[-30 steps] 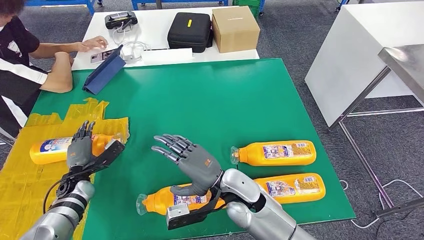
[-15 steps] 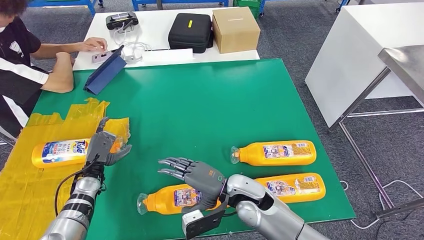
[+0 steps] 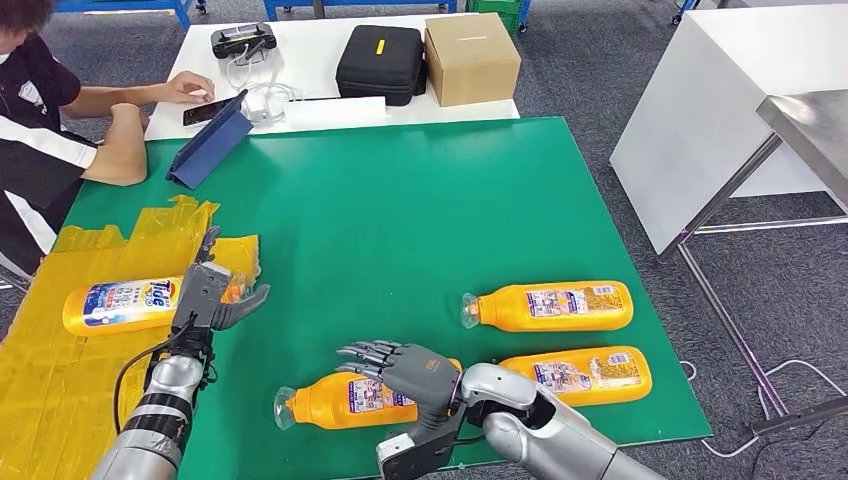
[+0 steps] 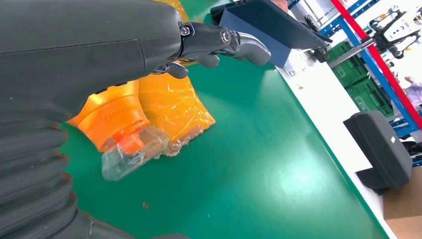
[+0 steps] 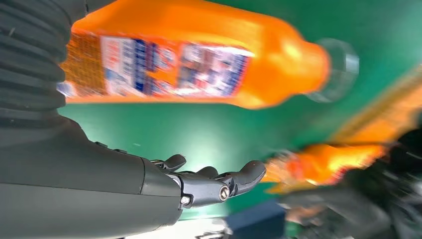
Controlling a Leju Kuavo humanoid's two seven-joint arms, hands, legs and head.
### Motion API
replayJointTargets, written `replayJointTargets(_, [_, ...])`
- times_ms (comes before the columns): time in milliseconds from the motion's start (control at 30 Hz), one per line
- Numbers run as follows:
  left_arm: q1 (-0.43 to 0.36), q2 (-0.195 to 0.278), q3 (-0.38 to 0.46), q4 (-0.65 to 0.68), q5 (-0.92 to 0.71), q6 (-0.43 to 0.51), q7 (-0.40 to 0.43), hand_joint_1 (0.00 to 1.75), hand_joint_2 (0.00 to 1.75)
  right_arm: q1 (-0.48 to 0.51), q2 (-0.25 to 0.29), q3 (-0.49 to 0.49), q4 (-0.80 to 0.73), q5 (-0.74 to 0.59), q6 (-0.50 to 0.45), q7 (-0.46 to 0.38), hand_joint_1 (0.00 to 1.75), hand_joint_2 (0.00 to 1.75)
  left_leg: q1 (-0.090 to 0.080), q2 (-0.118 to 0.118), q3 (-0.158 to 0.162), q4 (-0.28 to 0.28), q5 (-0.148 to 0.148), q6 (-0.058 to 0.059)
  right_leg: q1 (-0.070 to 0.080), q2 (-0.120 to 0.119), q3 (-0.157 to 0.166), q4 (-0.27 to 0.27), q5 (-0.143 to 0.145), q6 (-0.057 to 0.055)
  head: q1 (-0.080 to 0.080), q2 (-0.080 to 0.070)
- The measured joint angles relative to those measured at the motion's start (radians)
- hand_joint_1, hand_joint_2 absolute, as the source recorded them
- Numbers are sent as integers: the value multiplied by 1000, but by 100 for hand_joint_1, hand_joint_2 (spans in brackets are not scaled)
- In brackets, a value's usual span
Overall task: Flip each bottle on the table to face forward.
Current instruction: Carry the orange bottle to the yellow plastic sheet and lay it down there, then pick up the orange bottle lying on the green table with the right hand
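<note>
Where the green table (image 3: 420,200) meets its near edge, 4 orange bottles lie on their sides.

Item 1: Tide bottle (image 3: 120,303), far left, lying on crumpled yellow plastic sheet (image 3: 60,350); its cap end is hidden behind the left hand (image 3: 208,295). That hand stands over the neck with fingers spread and curved; the head view does not settle whether it touches the bottle, and the left wrist view shows the clear cap (image 4: 130,154) free beneath the palm, nothing grasped.

Item 2: front bottle (image 3: 345,398), cap pointing left, its base end covered by the right hand (image 3: 405,368). That hand hovers flat above it, fingers extended and parted, holding nothing; the right wrist view is blurred, and contact cannot be told.

Item 3: upper right bottle (image 3: 548,305), fully visible, label up, cap to the left.

Item 4: lower right bottle (image 3: 585,372), its neck end hidden behind the right arm.

Beyond: blue tablet cover (image 3: 205,140), black case (image 3: 380,62), cardboard box (image 3: 470,57) on a white table (image 3: 300,75). A seated person (image 3: 40,130), cut off at the left edge, touches a phone (image 3: 205,110).
</note>
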Motion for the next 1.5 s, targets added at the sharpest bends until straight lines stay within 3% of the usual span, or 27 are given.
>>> replayJointTargets(200, [38,0,-31,-42,43,-2,5,0,175,-3,-11,22,49,112,-35,105,0,175,0,0,0,0,0,0,0,0,0,0,0,0,0,0])
replayJointTargets(467, [66,0,-62,-99,70,-15,5,0,175,-44,-15,64,107,172,-34,144,0,175,0,0,0,0,0,0,0,0,0,0,0,0,0,0])
replayJointTargets(733, [124,0,-68,-189,101,-15,23,0,175,-48,3,73,137,325,-124,296,1,175,0,0,0,0,0,0,0,0,0,0,0,0,0,0])
replayJointTargets(867, [156,0,-67,-226,106,-18,29,0,175,-48,26,64,160,404,-127,360,168,175,0,1,1,0,0,0,0,1,0,0,0,0,0,0])
replayJointTargets(900, [163,0,-67,-237,107,-20,30,0,175,-48,33,62,168,418,-123,367,175,175,0,1,1,0,0,0,0,1,0,0,0,0,0,0])
replayJointTargets(1233, [208,-5,-85,-340,132,-50,24,0,175,-65,80,44,245,446,-105,381,175,175,0,1,3,0,0,0,0,2,2,0,0,0,0,0])
replayJointTargets(1500, [236,-9,-140,-443,138,-58,21,0,175,-78,109,14,288,398,-87,355,175,175,0,3,8,0,-1,-1,0,4,5,-1,0,-1,0,0])
